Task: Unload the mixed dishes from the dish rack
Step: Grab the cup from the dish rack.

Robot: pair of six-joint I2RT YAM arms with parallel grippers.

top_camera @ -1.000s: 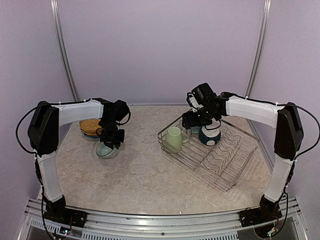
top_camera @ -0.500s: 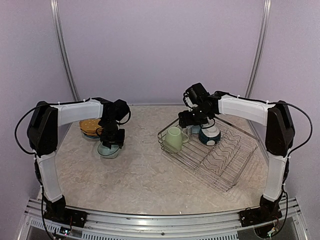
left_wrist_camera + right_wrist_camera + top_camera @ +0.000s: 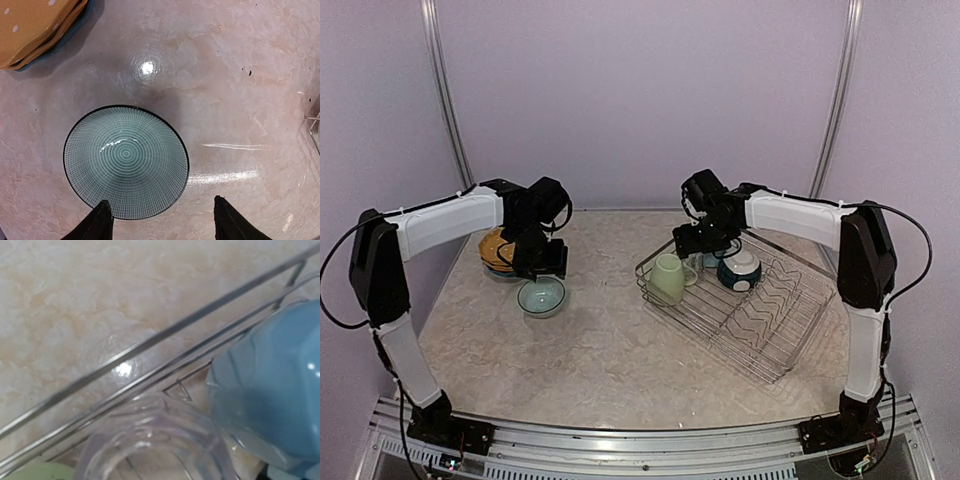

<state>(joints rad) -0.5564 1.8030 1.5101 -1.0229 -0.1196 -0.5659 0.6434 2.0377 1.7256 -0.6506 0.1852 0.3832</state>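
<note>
**A:** What is seen from above?

**B:** The dish rack (image 3: 770, 320) is seen at 3 o'clock on the worktop (image 3: 610, 350). The pale green mug (image 3: 668, 278) and the dark-blue white-lined bowl (image 3: 740, 268) are inside it. The teal bowl (image 3: 542, 296) is out on the worktop at 9 o'clock, near the yellow plates (image 3: 497, 248). The left jaws hang just over that bowl. The right jaws are held low at the rack's 11 o'clock corner.

**A:** What is shown by the left wrist?

**B:** The left jaws are spread apart and nothing is held. The bowl lies flat on the worktop. One fingertip (image 3: 100, 222) is seen by its rim at 7 o'clock. The arm is best lifted straight up, so the rim is not bumped. The plates are at 11 o'clock, apart from the bowl.

**A:** And by the right wrist?

**B:** The clear glass (image 3: 150, 445) is seen right below, inside the rack wires. The light blue mug (image 3: 270, 390) is close by at 2 o'clock. No fingers are shown here, but the right jaws are taken as wide apart with nothing held. The glass looks slippery, so it should be squeezed softly. It should be lifted straight up, so the mug is not knocked and no wire is caught.
</note>
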